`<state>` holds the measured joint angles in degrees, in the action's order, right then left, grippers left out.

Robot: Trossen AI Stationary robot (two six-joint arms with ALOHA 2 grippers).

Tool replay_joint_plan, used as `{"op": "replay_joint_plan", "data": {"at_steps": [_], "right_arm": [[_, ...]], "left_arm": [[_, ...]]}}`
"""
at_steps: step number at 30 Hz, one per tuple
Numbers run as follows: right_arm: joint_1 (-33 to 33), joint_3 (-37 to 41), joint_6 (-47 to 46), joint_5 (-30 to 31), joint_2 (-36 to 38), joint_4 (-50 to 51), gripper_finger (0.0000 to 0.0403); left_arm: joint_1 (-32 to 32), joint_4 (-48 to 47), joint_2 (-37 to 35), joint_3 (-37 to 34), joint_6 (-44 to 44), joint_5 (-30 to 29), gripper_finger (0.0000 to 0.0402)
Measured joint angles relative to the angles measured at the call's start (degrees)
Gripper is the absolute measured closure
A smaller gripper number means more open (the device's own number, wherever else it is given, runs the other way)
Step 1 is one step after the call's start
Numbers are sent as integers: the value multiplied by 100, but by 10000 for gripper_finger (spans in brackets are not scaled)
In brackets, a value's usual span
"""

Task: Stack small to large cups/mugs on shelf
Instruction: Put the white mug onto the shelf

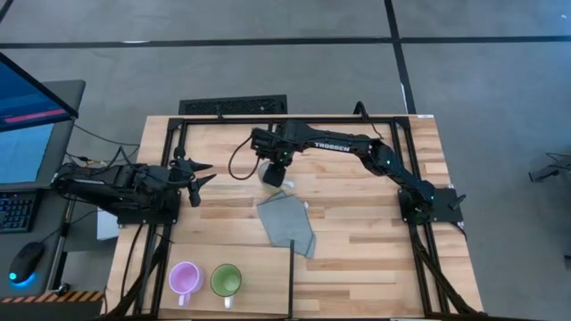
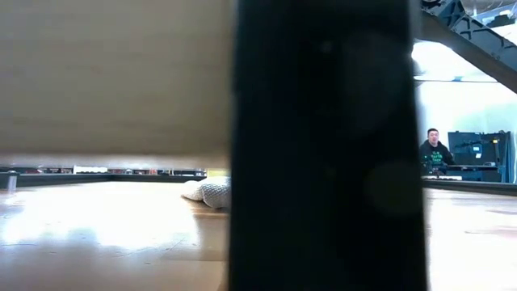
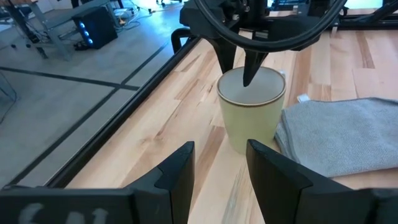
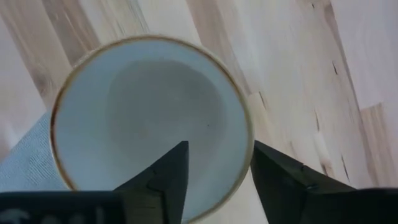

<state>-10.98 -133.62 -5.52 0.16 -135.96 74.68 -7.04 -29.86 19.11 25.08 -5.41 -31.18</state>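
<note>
Right hand point(image 1: 276, 169) sits directly over the cream-white mug point(image 3: 251, 107), fingers apart: one finger point(image 4: 163, 176) dips inside the rim, the other point(image 4: 281, 175) stands outside the wall, so the rim is straddled. No clamping visible in the right wrist view; the mug stands upright on the table point(image 1: 357, 232) under the hand. Grey cloth point(image 1: 287, 224) lies just beside the mug, touching or nearly touching its base on the side toward the near table edge.

Left hand point(image 1: 198, 179) waits off to the side of the right hand, pointing at the mug, fingers parted with nothing between them.

Purple mug point(image 1: 185, 279) and green mug point(image 1: 226, 281) sit side by side on the pale shelf point(image 1: 259, 267), well apart from both hands, at the near table edge.

From above, the mug is mostly hidden under the right hand, only a pale sliver showing. Low view is mostly blocked by a dark post and the pale board; only a bit of the cloth shows. A person point(image 2: 434, 150) sits in the room behind.
</note>
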Motion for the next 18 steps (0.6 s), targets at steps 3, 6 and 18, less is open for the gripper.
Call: {"op": "replay_joint_plan", "data": {"at_steps": [3,6,18], "right_arm": [[-4,0,-2,3,0,39,211],[-2,-84,-2,7,-2,127,212],[-16,-142,-94,525,417,155,212]], "left_arm": [[-1,-25,2,0,-38,0,264],[1,-25,2,0,-44,0,264],[0,-27,0,0,-45,15,264]]}}
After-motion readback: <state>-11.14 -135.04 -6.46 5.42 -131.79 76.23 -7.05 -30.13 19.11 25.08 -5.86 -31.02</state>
